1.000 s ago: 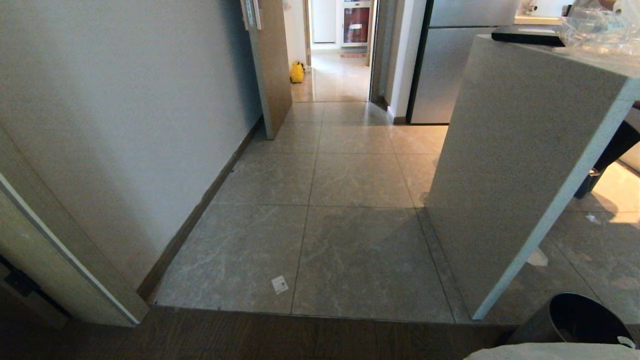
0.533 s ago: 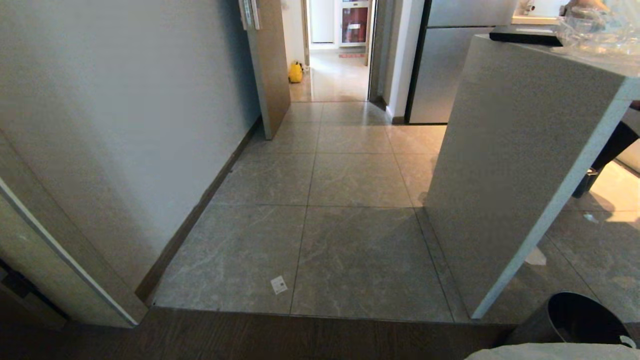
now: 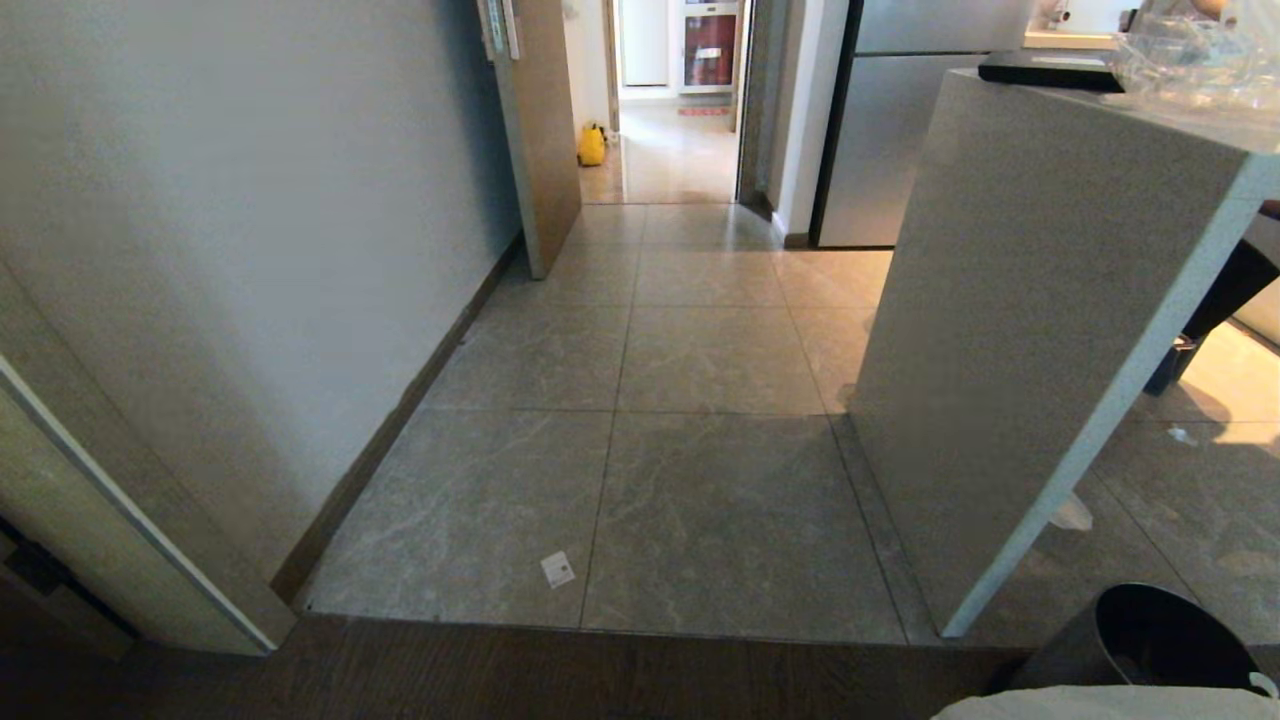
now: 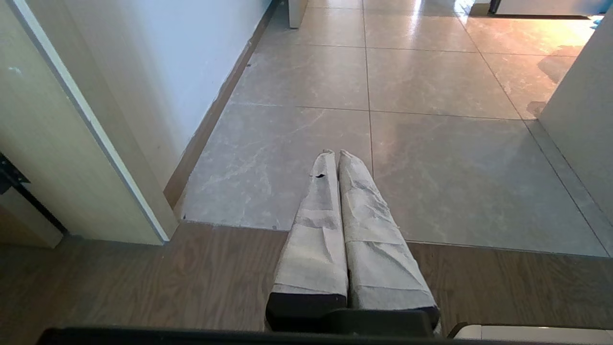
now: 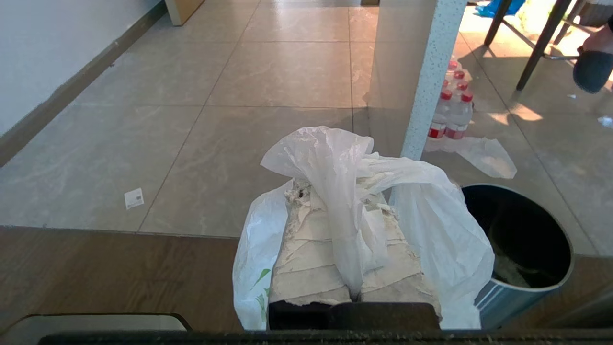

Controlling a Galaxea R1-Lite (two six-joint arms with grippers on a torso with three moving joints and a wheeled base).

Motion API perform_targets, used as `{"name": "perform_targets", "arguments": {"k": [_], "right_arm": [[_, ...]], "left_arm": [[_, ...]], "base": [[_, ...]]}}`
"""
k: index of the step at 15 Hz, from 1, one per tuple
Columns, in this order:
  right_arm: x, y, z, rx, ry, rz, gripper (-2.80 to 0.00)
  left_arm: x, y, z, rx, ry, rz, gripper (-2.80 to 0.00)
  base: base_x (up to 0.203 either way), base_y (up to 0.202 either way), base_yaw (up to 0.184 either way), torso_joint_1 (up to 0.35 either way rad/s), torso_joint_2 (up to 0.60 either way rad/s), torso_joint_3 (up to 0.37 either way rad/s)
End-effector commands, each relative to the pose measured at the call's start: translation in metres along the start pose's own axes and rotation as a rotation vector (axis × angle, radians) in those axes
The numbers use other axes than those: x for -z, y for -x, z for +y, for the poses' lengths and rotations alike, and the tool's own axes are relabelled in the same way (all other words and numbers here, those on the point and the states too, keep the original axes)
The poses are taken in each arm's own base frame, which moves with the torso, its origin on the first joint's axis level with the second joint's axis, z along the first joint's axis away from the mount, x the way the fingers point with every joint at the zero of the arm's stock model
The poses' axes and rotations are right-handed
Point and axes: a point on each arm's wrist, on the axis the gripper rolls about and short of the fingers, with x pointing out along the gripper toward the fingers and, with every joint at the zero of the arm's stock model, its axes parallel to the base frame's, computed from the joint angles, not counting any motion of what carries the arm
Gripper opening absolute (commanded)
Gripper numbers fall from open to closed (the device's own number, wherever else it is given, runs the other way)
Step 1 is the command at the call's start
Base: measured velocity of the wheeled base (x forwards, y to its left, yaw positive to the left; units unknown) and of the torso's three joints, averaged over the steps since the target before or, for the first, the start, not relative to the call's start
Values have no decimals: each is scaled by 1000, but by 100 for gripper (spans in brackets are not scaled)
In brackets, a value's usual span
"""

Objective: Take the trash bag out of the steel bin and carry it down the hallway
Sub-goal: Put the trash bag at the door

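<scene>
My right gripper (image 5: 337, 191) is shut on the trash bag (image 5: 445, 225), a thin white plastic bag with green print (image 5: 258, 282). Its bunched top is pinched between the taped fingers and the rest drapes over them. The steel bin (image 5: 522, 239) stands on the floor just beside the bag, dark inside, and also shows at the lower right of the head view (image 3: 1150, 640). My left gripper (image 4: 334, 153) is shut on nothing above the edge where wood floor meets tile. The hallway (image 3: 700, 350) of beige-grey tiles runs ahead to an open doorway.
A grey stone counter (image 3: 1030, 300) juts out on the right, with a steel fridge (image 3: 900, 130) behind it. A white wall (image 3: 250, 250) and a brown door (image 3: 545, 120) line the left. A yellow bag (image 3: 593, 145) sits beyond the door. A paper scrap (image 3: 559, 569) lies on the tiles, and a pack of water bottles (image 5: 452, 110) stands by the counter.
The whole head view has shifted very slightly. Nothing in the scene has moved.
</scene>
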Motion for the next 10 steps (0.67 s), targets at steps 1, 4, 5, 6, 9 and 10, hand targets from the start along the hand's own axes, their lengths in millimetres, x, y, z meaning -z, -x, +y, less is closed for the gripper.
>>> {"name": "perform_targets", "arguments": {"k": [1,4,5,6,9,10], "right_arm": [[0,0,0,-2,6,-1,-280],[0,0,0,-1,-3,-2,-280],[0,0,0,-1,-3,0,-280],[0,0,0,-1,-2,-1,-280],[0,0,0,-1,-2,-2,-280],[0,0,0,-1,-2,-2,-280]], "left_arm": [[0,0,0,0,0,1,-280],[0,0,0,0,0,1,-280],[0,0,0,0,0,-1,-280],[0,0,0,0,0,0,-280],[0,0,0,0,0,-1,-280],[0,0,0,0,0,1,-280]], "base": [[0,0,0,0,0,0],[0,0,0,0,0,0],[8,1,-88,7,7,2],[3,10,-153,2,5,1],[3,11,-201,1,2,3],[-1,8,-201,-2,3,6]]}}
